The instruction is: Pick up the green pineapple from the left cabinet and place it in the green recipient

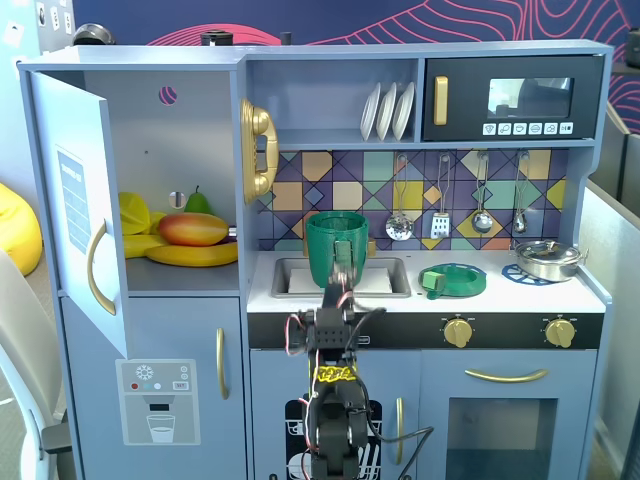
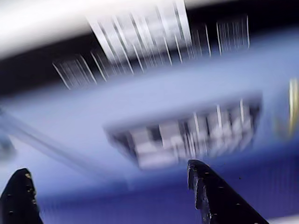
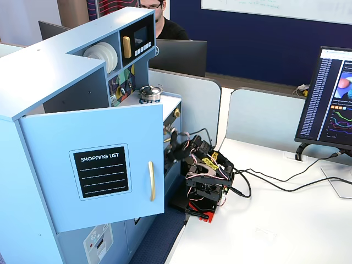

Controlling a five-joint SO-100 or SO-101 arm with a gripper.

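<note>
**ARM FOLDED IN FRONT OF TOY KITCHEN, GRIPPER EMPTY**

1. Arm posn: the black SO-100-type arm with exposed red/black wiring [image 1: 335,395] stands in front of the kitchen unit, below counter level. In a fixed view its gripper [image 1: 340,268] points up, tip overlapping the lower front of the tall dark green plastic pot with ribbed strap handle [image 1: 336,244]; contact cannot be told from this angle. In the side fixed view the arm [image 3: 206,184] sits on the white desk [image 3: 286,220], close to the cabinet front.

2. End effector: wrist view is heavily motion-blurred. Two black fingers [image 2: 210,196] rise from the bottom edge, well apart, nothing between them. Gripper is wide open, holding nothing.

3. Left cabinet: the tall pale blue-grey compartment with purple dot on back wall [image 1: 170,150] has its door with gold arched handle [image 1: 80,225] swung open. On the shelf: a red-orange mango [image 1: 193,229] lying on yellow bananas [image 1: 190,255], a smooth green pear [image 1: 198,203] behind it.

4. Task obj: green pineapple cannot be made out in any view; possibly hidden among the fruit, not confirmed.

5. Counter: green pot stands at the white sink [image 1: 380,275]. Flat round green dish [image 1: 455,280] to its right in that view, steel pan [image 1: 548,258] further right. Black microwave [image 1: 515,98] top right
</note>
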